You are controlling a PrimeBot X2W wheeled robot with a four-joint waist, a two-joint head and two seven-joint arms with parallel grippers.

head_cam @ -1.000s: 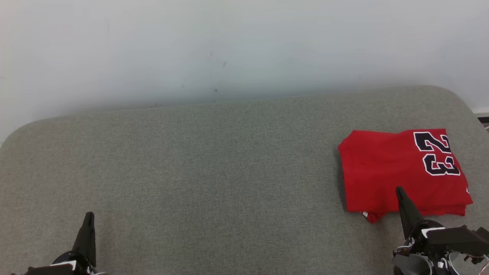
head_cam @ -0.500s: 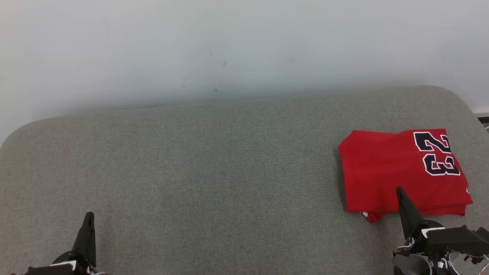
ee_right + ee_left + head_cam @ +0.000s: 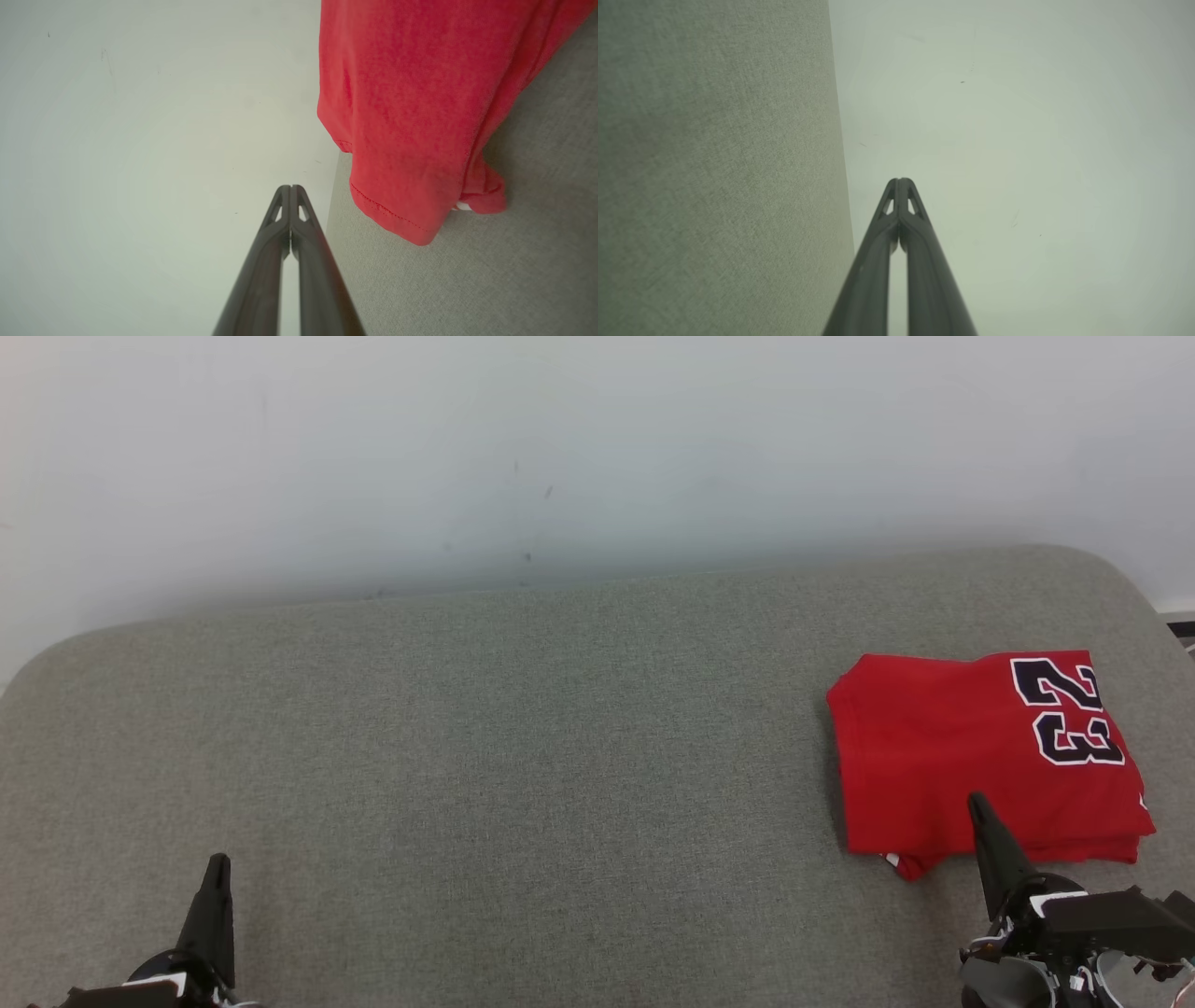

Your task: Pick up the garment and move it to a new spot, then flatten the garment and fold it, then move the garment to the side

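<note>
Right gripper (image 3: 976,800) closed nr folded red garment (image 3: 934,747) on woven grey cushion (image 3: 523,756).

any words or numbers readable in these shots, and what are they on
"23": dark numerals with a white outline, printed on the folded red garment, lying sideways in the head view near its far right corner.
White scrap peeking out under the garment's near edge: too small to tell whether it bears any text.
Nothing else readable.
</note>
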